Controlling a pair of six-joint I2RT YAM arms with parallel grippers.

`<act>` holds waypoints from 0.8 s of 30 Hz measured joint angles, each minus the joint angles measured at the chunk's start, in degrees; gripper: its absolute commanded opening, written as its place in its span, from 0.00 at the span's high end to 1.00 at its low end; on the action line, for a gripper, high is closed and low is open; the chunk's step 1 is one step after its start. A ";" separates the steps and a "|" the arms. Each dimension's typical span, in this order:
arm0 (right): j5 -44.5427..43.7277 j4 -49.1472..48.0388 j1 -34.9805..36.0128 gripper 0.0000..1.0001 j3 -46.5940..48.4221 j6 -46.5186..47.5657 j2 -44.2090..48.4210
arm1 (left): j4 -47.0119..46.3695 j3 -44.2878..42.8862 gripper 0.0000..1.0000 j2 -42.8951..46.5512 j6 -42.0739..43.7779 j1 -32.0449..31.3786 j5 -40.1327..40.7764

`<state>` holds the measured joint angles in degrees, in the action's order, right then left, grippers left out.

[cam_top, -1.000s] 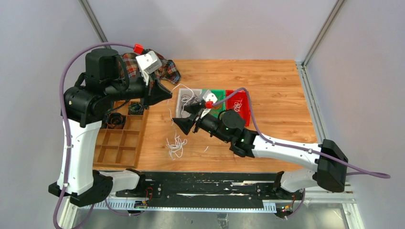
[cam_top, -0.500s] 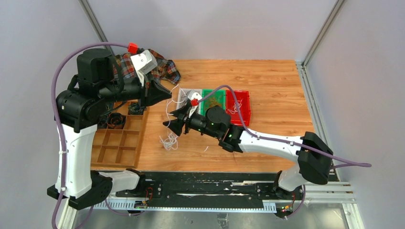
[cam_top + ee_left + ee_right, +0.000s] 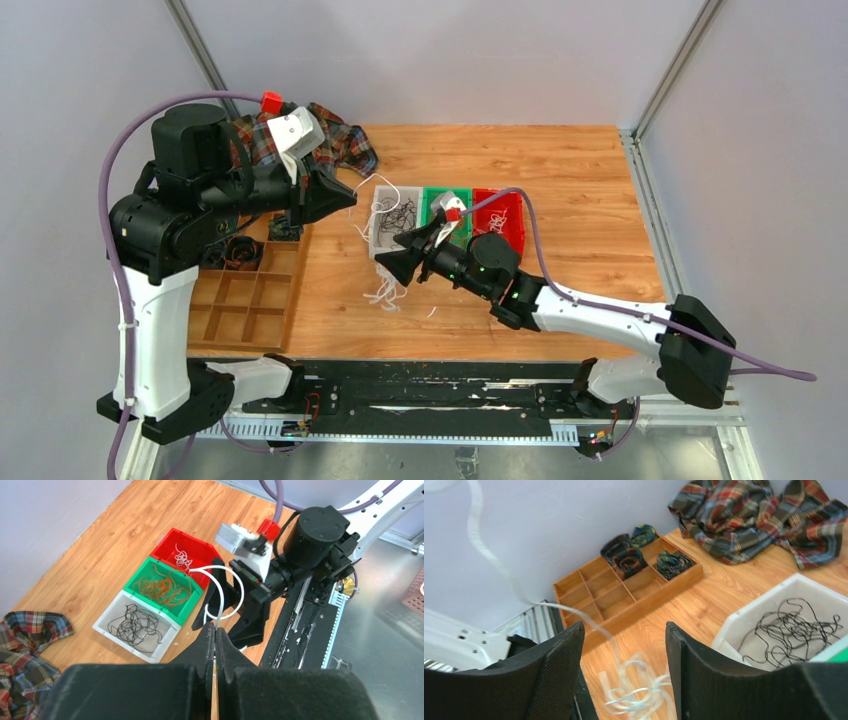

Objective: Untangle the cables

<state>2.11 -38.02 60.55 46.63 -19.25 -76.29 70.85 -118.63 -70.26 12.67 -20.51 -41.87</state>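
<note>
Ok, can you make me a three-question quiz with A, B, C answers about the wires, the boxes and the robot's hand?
1. Which bin holds the black cables?
A. the white one
B. the green one
C. the red one

2. How many bins stand in the row?
A. two
B. three
C. five

3. The left gripper is:
A. wide open
B. shut on nothing
C. shut on a white cable

Answers:
1 A: the black tangle lies in the white bin.
2 B: the white bin, the green bin and the red bin stand side by side.
3 C: its fingers are pinched together and the white cable runs out from between them.
</note>
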 measured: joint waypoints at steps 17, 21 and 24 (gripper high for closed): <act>11.52 -5.18 0.02 0.49 9.25 1.27 -6.64 | -0.02 -2.25 0.99 -1.07 -0.31 -1.18 0.04; 11.50 -5.44 0.02 0.59 12.92 1.46 -10.71 | 0.02 -2.58 1.00 -1.20 -0.52 -1.38 0.04; 11.41 -5.42 0.02 0.64 13.05 1.27 -13.07 | 0.04 -3.74 1.00 -1.51 -0.72 -1.38 0.02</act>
<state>13.52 -43.44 60.58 59.68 -17.98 -89.36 70.89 -122.37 -71.77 11.94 -21.89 -41.85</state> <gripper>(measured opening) 0.402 0.011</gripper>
